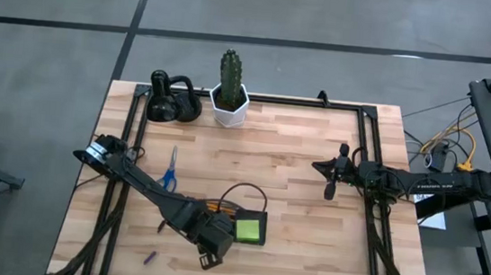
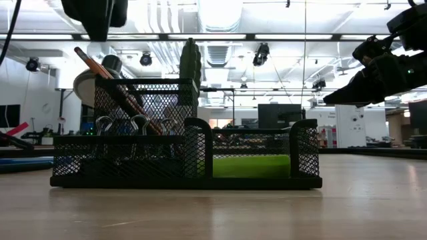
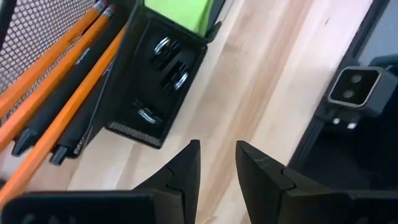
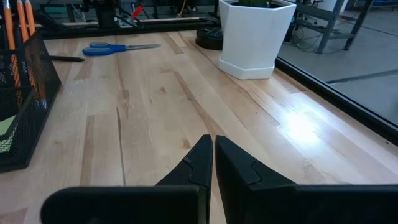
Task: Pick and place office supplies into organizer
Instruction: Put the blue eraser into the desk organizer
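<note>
The black mesh organizer [image 1: 240, 215] stands near the table's front middle. Orange pencils [image 3: 68, 68] and dark pens [image 3: 69, 115] lean in its tall cup, clips [image 3: 171, 62] lie in a low compartment, and the lime-green sticky pad [image 1: 250, 229] lies in another. Blue-handled scissors [image 1: 170, 168] lie flat on the table to the left, and a dark pen [image 1: 151, 257] lies by the front edge. My left gripper [image 3: 216, 149] hangs open above the table beside the organizer's near left corner, with nothing between its fingers. My right gripper [image 4: 212, 142] waits shut at the right, above the table.
A white hexagonal cactus pot [image 1: 229, 102] and a black rounded gadget [image 1: 172, 101] stand at the far edge. Black frame rails [image 1: 370, 158] run along the table's sides and back. Bare wood lies between the organizer and my right arm.
</note>
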Tool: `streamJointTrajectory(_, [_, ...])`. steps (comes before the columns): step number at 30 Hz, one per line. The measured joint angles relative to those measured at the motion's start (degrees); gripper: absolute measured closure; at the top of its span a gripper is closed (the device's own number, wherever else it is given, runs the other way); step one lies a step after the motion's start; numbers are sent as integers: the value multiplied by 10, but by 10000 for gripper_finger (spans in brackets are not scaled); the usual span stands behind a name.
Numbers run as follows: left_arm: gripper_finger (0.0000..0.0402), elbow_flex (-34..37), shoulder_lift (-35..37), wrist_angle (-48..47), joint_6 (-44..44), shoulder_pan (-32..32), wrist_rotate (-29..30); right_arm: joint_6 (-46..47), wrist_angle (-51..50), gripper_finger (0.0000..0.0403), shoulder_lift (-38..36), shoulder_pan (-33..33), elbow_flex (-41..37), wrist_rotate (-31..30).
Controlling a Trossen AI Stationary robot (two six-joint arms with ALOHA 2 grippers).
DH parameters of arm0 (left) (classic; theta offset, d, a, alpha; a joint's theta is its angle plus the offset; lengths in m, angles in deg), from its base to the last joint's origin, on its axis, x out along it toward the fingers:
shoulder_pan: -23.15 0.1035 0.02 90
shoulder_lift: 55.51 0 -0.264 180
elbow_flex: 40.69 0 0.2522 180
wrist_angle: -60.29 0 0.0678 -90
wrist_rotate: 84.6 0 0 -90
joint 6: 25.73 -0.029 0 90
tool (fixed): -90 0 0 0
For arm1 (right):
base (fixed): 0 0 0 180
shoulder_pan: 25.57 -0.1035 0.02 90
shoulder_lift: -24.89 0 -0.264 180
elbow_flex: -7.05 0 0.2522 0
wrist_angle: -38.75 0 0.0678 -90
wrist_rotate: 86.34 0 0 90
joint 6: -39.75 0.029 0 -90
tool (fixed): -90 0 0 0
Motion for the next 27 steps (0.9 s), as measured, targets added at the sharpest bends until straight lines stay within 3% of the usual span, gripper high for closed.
streamJointTrajectory(6, [316,-7,0,-20,67,-17,2,0,0,394,0,0,0,0])
streamJointTrajectory(16, [316,-6,0,-44,227,-97,-4,0,-1,394,0,0,0,0])
streamJointTrajectory(23, [316,17,0,-44,372,-161,-7,0,-2,394,0,0,0,0])
streamJointTrajectory(27, [316,37,0,-44,464,-194,-40,0,-2,394,0,0,0,0])
